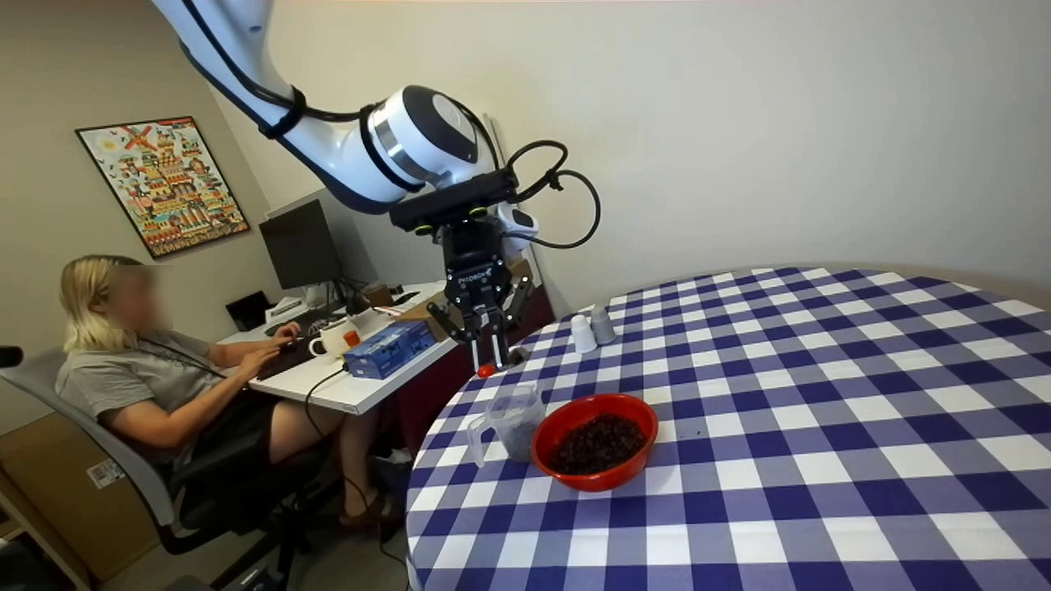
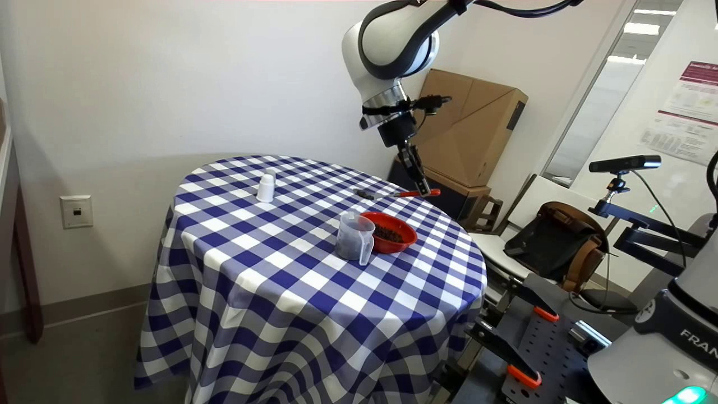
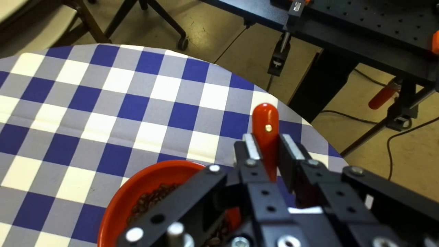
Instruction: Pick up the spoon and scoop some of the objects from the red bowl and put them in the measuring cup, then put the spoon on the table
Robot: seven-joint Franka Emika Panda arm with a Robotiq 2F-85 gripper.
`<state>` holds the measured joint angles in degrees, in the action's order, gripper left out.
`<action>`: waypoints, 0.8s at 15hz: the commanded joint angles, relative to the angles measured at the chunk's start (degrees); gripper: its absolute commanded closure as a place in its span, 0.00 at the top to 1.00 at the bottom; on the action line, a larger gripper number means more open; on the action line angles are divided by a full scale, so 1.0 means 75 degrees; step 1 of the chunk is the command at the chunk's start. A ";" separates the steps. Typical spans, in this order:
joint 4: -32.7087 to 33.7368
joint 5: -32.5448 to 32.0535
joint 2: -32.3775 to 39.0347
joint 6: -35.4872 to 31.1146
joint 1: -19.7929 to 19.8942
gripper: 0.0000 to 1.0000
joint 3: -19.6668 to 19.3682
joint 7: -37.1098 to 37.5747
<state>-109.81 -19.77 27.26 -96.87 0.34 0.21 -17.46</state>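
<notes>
One red-handled spoon [image 1: 486, 371], gripped by the claw [image 1: 490, 357], hangs in the air in an exterior view. On the bench [image 1: 821, 394], spread with a blue-and-white checked cloth [image 1: 739, 525], stand an upright, clear measuring cup [image 1: 516, 414] and, just beside it, a red bowl [image 1: 595, 483] of dark brown beans [image 1: 599, 445]; whether the two vessels touch I cannot tell. Farther back, a white shaker [image 1: 583, 334] and a grey shaker [image 1: 603, 326] stand side by side. To the left, a blond person [image 1: 168, 373] sits at a white desk [image 1: 349, 398] that bears a monitor [image 1: 301, 244] and a blue box [image 1: 390, 350].

In an exterior view the spoon [image 2: 405, 194] lies nearly level above the bench; something dark sits at its scoop end [image 2: 367, 195], too small to make out. The measuring cup [image 2: 353, 238] stands nearer the camera than the red bowl [image 2: 387, 247].

In the wrist view the claw's pads [image 3: 253, 145] clamp the spoon's red handle [image 3: 266, 147] from both sides, its rounded tip sticking out past them. The red bowl shows at the lower left, partly hidden by the claw, with beans inside.
</notes>
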 commanded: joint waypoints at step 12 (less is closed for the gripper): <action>-0.0247 -0.1983 0.0346 -0.0291 -0.0641 0.10 0.0011 0.1423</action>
<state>-111.03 -32.40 29.84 -98.68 -3.34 0.28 -8.57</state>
